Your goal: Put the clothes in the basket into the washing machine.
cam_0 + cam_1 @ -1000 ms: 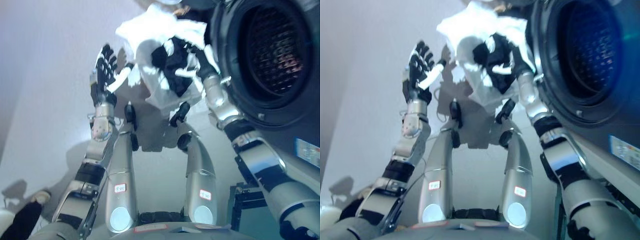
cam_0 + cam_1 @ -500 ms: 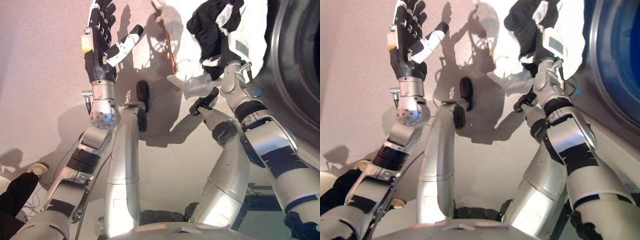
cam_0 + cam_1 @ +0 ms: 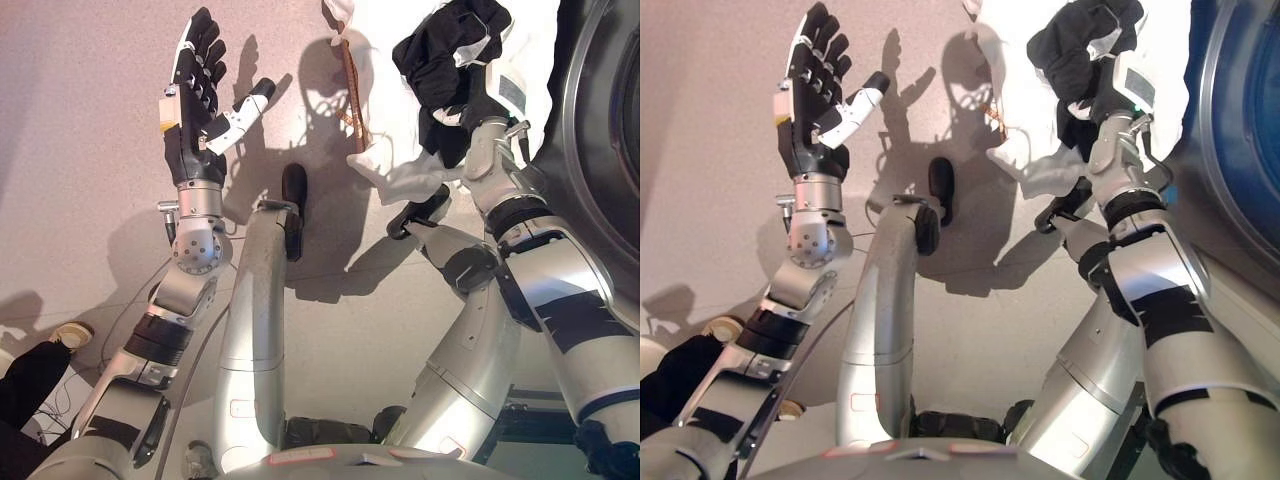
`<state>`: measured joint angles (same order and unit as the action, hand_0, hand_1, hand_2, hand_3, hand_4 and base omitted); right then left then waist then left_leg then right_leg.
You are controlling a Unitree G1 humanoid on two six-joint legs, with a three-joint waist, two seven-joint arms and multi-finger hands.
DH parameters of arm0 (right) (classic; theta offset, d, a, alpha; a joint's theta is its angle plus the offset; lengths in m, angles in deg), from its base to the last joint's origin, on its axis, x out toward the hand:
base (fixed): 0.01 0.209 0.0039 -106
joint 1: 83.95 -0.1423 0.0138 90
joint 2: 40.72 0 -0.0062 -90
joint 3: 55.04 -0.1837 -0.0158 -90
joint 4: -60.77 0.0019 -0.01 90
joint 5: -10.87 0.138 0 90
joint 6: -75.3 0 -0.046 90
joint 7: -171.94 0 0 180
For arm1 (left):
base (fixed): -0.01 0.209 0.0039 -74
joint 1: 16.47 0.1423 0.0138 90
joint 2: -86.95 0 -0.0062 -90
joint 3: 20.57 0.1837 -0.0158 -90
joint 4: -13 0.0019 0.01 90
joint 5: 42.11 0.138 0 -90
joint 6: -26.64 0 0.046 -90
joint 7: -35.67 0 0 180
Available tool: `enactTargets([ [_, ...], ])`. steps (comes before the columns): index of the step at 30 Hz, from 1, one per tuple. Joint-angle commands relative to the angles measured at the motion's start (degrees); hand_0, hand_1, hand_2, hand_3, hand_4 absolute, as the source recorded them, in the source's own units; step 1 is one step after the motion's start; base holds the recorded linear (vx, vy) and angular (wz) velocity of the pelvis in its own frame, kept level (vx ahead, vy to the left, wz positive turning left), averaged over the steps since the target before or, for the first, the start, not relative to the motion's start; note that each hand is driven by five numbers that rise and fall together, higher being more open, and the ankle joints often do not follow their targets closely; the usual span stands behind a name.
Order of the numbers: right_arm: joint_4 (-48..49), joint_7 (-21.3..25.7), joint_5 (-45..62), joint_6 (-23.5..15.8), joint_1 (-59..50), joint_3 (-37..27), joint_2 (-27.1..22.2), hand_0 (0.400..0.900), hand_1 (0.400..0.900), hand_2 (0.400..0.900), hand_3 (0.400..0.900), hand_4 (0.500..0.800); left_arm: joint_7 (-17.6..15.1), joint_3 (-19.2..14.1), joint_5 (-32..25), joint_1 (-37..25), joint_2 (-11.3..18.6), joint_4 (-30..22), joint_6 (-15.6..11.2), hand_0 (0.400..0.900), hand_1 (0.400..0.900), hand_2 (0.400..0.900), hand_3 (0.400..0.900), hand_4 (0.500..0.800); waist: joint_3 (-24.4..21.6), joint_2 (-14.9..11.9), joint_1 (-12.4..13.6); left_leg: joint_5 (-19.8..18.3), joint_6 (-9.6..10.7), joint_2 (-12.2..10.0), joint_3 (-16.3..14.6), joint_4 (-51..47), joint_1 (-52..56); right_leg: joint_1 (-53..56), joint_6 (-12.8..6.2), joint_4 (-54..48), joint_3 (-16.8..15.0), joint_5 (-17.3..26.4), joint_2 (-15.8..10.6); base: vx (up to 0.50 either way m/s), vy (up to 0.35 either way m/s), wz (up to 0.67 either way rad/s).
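My right hand (image 3: 455,60) is raised at the top right and is closing on a black garment. The garment lies at the top of a white cloth basket on the floor. A thin brown strip (image 3: 350,85) hangs at the basket's left edge. The washing machine (image 3: 600,120) shows only as a grey round rim at the right edge, right beside the garment. My left hand (image 3: 200,100) is raised at the upper left with straight spread fingers and is empty. The basket is in view under my right hand.
The pale floor (image 3: 90,200) lies below both arms. A person's shoe (image 3: 70,335) and dark trouser leg (image 3: 25,385) show at the bottom left. A dark frame (image 3: 530,420) stands at the bottom right beside the machine.
The camera has tilted down, so the machine's drum opening has partly left the view. My right hand is closing on the black garment next to the machine. My left hand stays open.
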<state>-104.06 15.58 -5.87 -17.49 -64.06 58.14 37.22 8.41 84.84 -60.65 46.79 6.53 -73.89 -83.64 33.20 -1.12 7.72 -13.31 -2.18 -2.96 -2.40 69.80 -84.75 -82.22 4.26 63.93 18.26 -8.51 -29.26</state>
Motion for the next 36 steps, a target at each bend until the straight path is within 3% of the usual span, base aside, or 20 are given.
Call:
enactTargets([
  [1,2.1,1.2,3.8,-2.9,7.6,1.0,2.5,0.400,0.400,0.400,0.400,0.500,-1.3,-3.4,1.8,3.2,-3.9,-8.2,-4.4,0.900,0.900,0.900,0.900,0.800,-9.1,5.3,-1.7,0.5,-2.6,1.8,-0.4,-8.0,0.8,-7.7,-5.40,0.9,1.9,-2.6,2.1,0.04,-0.003,-0.06],
  [3,7.4,1.7,4.8,-3.8,8.4,0.7,1.0,0.400,0.400,0.400,0.400,0.500,-2.0,-4.9,2.4,4.1,-3.9,-8.5,-4.2,0.900,0.900,0.900,0.900,0.800,-10.1,4.0,-2.8,0.5,-2.4,1.6,-0.9,-8.1,0.5,-7.7,-5.58,-0.1,1.9,-2.1,2.5,0.02,0.008,-0.12],
  [5,18.5,2.6,6.5,-4.8,9.0,-0.9,-1.9,0.400,0.400,0.400,0.400,0.500,-2.9,-6.6,2.8,4.9,-4.1,-8.3,-3.7,0.900,0.900,0.900,0.900,0.800,-11.0,2.6,-4.4,0.3,-2.2,1.3,-1.4,-8.7,0.5,-7.7,-5.68,-1.3,2.1,-1.6,3.2,0.01,0.004,-0.18],
  [11,52.1,5.0,8.1,-8.5,21.5,-12.8,-7.6,0.400,0.400,0.400,0.400,0.500,-4.7,-9.5,4.9,6.0,-4.8,-7.3,-2.4,0.900,0.900,0.900,0.900,0.800,-12.0,0.6,-9.4,0.5,-1.5,0.3,-1.5,-12.5,2.7,-3.6,-6.69,-6.8,4.5,-0.8,5.3,0.00,-0.003,-0.17],
  [14,61.2,5.2,10.7,-10.8,27.4,-19.2,-8.0,0.400,0.400,0.400,0.400,0.500,-4.8,-9.4,5.7,6.3,-4.5,-6.2,-1.9,0.900,0.900,0.900,0.900,0.800,-12.4,-0.1,-10.9,0.4,-1.5,-0.1,-1.6,-14.2,4.1,-1.6,-7.34,-9.2,5.4,-0.5,6.2,0.00,-0.013,-0.11],
  [18,67.5,5.3,17.5,-14.7,33.2,-25.6,-4.0,0.400,0.400,0.400,0.400,0.500,-4.9,-9.8,5.8,7.3,-4.6,-5.7,-1.7,0.900,0.900,0.900,0.900,0.800,-13.1,-0.5,-12.2,0.4,-1.7,-0.8,-2.3,-16.9,6.3,0.7,-7.98,-12.3,6.5,-0.2,7.7,0.00,-0.004,-0.13],
  [20,68.8,6.0,21.2,-16.4,35.2,-28.5,-1.3,0.400,0.400,0.400,0.400,0.500,-5.0,-10.1,5.6,7.9,-4.6,-5.3,-1.6,0.900,0.900,0.900,0.900,0.800,-13.3,-0.7,-12.7,0.4,-1.8,-1.1,-2.6,-18.2,7.3,1.7,-8.21,-13.4,6.6,-0.1,8.3,0.00,0.020,-0.14],
  [27,65.6,18.6,27.5,-21.8,33.0,-38.1,6.4,0.400,0.400,0.400,0.400,0.500,-6.9,-9.9,5.3,9.8,-4.7,-4.8,-1.6,0.900,0.900,0.900,0.900,0.800,-14.6,0.2,-13.4,0.3,-2.4,-0.9,-3.3,-20.6,8.9,1.8,-8.37,-14.2,5.8,-0.6,9.0,0.00,0.012,-0.04],
  [31,58.1,24.4,29.7,-22.5,26.1,-38.4,6.5,0.400,0.400,0.400,0.400,0.500,-8.8,-9.2,4.7,9.5,-4.7,-4.6,-2.0,0.900,0.900,0.900,0.900,0.800,-14.9,0.6,-12.7,0.2,-2.5,-0.9,-3.4,-20.1,8.8,1.0,-8.22,-13.7,5.0,-0.5,8.9,0.00,0.000,0.00],
  [32,53.9,29.6,28.2,-21.3,22.2,-39.6,5.8,0.400,0.400,0.400,0.400,0.500,-9.6,-8.0,4.8,9.6,-4.8,-5.0,-2.1,0.900,0.900,0.900,0.900,0.800,-15.3,1.2,-12.3,0.2,-2.6,-0.8,-3.5,-19.9,8.8,0.7,-8.20,-13.4,4.7,-0.5,8.7,0.00,0.000,0.00],
  [34,47.5,35.2,28.0,-19.9,17.8,-40.4,3.8,0.400,0.400,0.400,0.400,0.500,-10.4,-6.6,5.0,9.3,-4.7,-5.6,-2.3,0.900,0.900,0.900,0.900,0.800,-15.6,1.7,-11.7,0.3,-2.6,-0.6,-3.4,-19.5,8.5,0.2,-8.10,-12.7,4.4,-0.6,8.5,0.02,0.003,0.02],
  [36,41.6,37.1,29.2,-19.2,14.5,-39.9,1.6,0.400,0.400,0.400,0.400,0.500,-10.6,-5.1,5.3,9.2,-4.3,-6.0,-2.3,0.900,0.900,0.900,0.900,0.800,-15.7,1.9,-11.1,0.2,-2.6,-0.4,-3.2,-19.1,8.4,-0.2,-8.06,-12.2,4.1,-0.7,8.2,0.01,-0.012,0.07],
])
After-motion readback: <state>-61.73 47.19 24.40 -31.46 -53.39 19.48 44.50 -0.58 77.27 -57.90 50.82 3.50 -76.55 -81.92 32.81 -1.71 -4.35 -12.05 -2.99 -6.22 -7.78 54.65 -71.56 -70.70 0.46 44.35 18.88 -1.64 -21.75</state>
